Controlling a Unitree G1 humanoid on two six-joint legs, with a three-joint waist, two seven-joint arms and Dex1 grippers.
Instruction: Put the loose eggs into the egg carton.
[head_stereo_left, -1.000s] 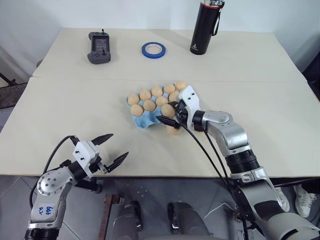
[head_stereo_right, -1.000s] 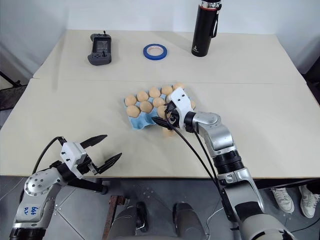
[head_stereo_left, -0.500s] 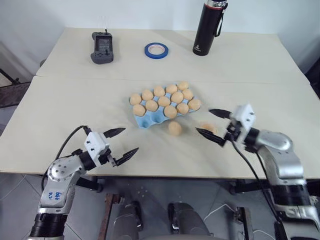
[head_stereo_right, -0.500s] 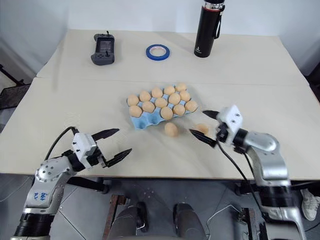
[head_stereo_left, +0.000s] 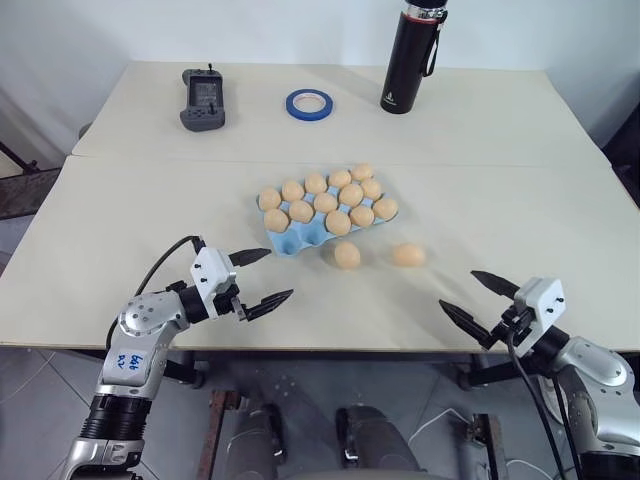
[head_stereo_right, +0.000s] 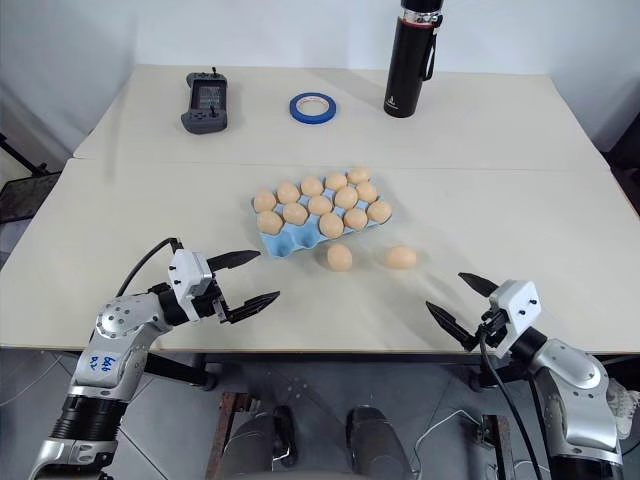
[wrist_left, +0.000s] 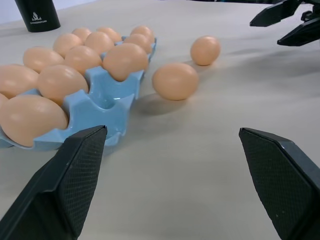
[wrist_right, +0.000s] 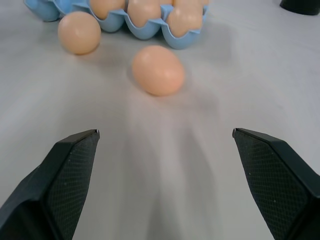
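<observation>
The right gripper (head_stereo_left: 481, 299) is hanging over the near right part of the table (head_stereo_left: 120, 220) with its two black fingers spread wide and nothing between them, pointing toward the middle of the table. The left gripper (head_stereo_left: 262, 278) is sitting over the near left part of the table, its fingers also standing wide apart and gripping nothing, aimed toward the egg carton (head_stereo_left: 290, 240). The carton, a light blue tray, is lying near the centre of the table, slanted so that its long side is running away toward the far right. Thirteen eggs are resting in its cups in three rows, while the two cups at the near left corner are showing bare blue. Two loose eggs are lying on the table just in front of the carton: one egg (head_stereo_left: 347, 255) is sitting close to the carton's near edge without touching it, and the other egg (head_stereo_left: 407, 254) is lying a little further to the right, apart from the first and between the carton and the right gripper. At the far side of the table a black bottle (head_stereo_left: 408, 55) is standing upright, a ring of blue tape (head_stereo_left: 307, 103) is lying flat to its left, and a dark grey handheld controller (head_stereo_left: 201, 97) is lying further left.
</observation>
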